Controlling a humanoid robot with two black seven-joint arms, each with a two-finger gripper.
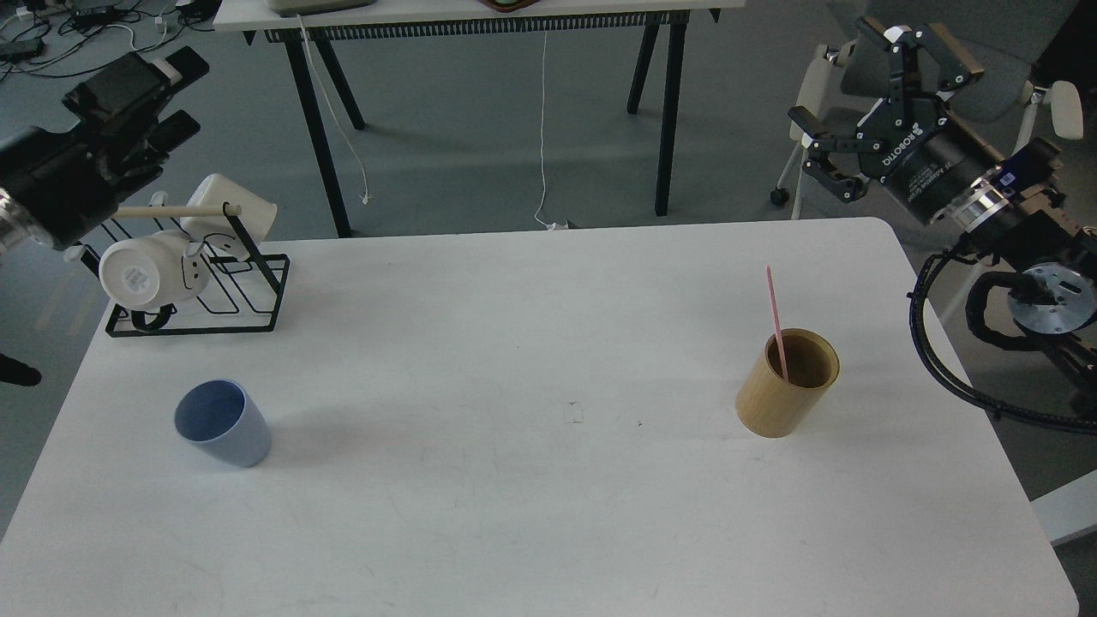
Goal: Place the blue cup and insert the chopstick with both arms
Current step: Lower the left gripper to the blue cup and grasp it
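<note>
Blue cup (222, 423) upright on the near-left part of the white desk (531, 514), mouth open, untouched. Pink chopstick (776, 321) leaning in a bamboo holder (787, 383) on the right side, well apart from the cup. Wire rack (199, 291) with two white mugs (147, 271) at the far-left corner.

Left gripper (163, 86) raised beyond the desk's left edge, above the rack; seen dark and end-on, so fingers impossible to read as open or closed. Right gripper (866, 98) high off the far-right corner, fingers spread wide, holding nothing.

Likely step in hand: reaching for the cup with the left arm. Best done by descending clear of the rack and its wooden rod (176, 210), straddling the cup wall squarely, and closing gently to avoid tipping the light cup. Meanwhile, a top-down approach for the right arm onto the chopstick's exposed upper end, clear of the holder's rim.
</note>
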